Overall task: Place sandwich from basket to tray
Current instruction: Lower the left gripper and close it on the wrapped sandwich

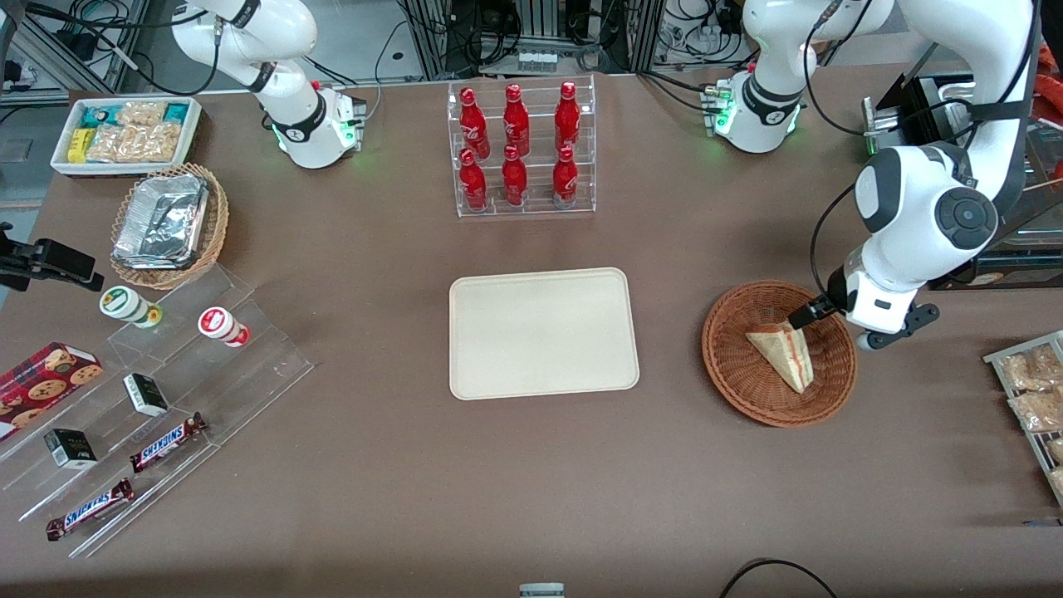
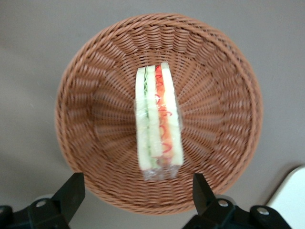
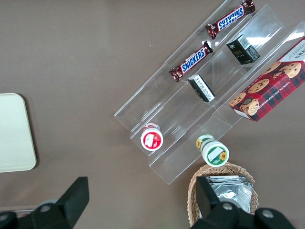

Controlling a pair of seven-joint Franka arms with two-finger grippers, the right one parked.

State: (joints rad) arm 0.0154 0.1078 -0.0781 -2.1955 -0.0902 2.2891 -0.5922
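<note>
Step in hand: approach before the grasp. The end effector point(image 2: 136, 193) hangs above the basket point(image 1: 731, 365), fingers point(image 2: 71, 191) spread wide and holding nothing; it touches neither basket nor sandwich.

The sandwich point(image 1: 785, 353) lies inside the basket, resting on the weave with its filling edge up in the wrist view, and the spread fingers sit to either side of its line. The tray point(image 1: 544, 332) lies bare on the desk point(image 1: 531, 482), well apart from the basket, toward the parked arm's end.

Next move, as I judge it: descend straight down until the fingers bracket the wedge across its thin width, then close gently. The clear wrap looks slippery and the bread soft, so a hard squeeze could crush it.

Count: one sandwich, one reddish basket, one tray. Also six red bottles point(image 1: 516, 149) in a clear rack, farther from the front camera than the tray.
</note>
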